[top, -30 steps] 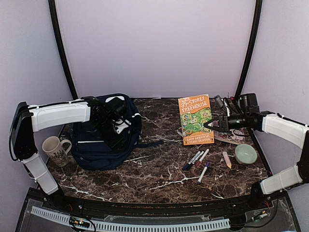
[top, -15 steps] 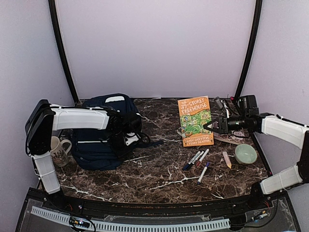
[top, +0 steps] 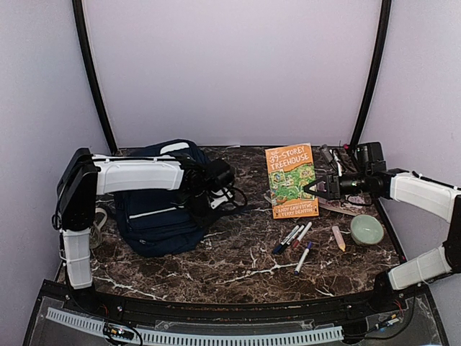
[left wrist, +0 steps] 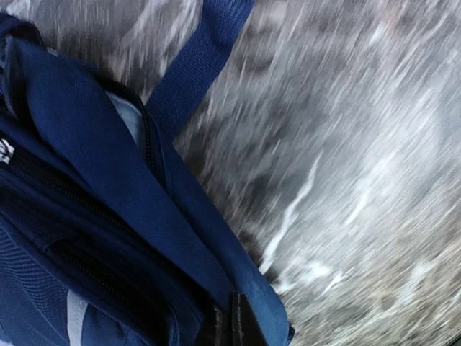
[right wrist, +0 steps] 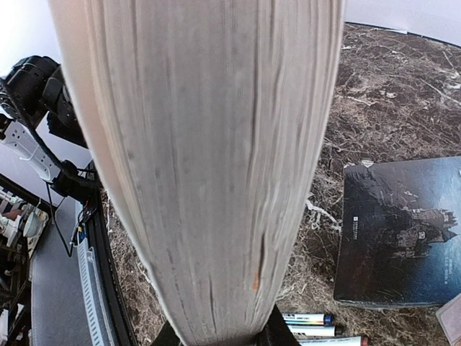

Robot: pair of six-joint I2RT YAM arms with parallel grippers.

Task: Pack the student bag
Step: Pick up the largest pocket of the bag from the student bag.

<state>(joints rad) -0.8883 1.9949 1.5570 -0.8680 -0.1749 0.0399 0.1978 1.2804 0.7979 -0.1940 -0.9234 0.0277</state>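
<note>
- One bag (top: 155, 216) lies on the table's (top: 238, 270) left; one orange book (top: 290, 180) and four pens (top: 294, 236) lie right.
- The left pincer (top: 216, 182) clamps the bag's right edge.
- The right pincer (top: 317, 187) clamps the book.

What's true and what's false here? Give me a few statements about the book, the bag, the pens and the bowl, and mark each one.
1. The right hand grips the orange book. True.
2. The student bag lies on the right side of the table. False: it lies on the left side.
3. The green bowl sits to the right of the pens. True.
4. The pens are inside the student bag. False: they lie loose on the table, between the bag and the bowl.
</note>
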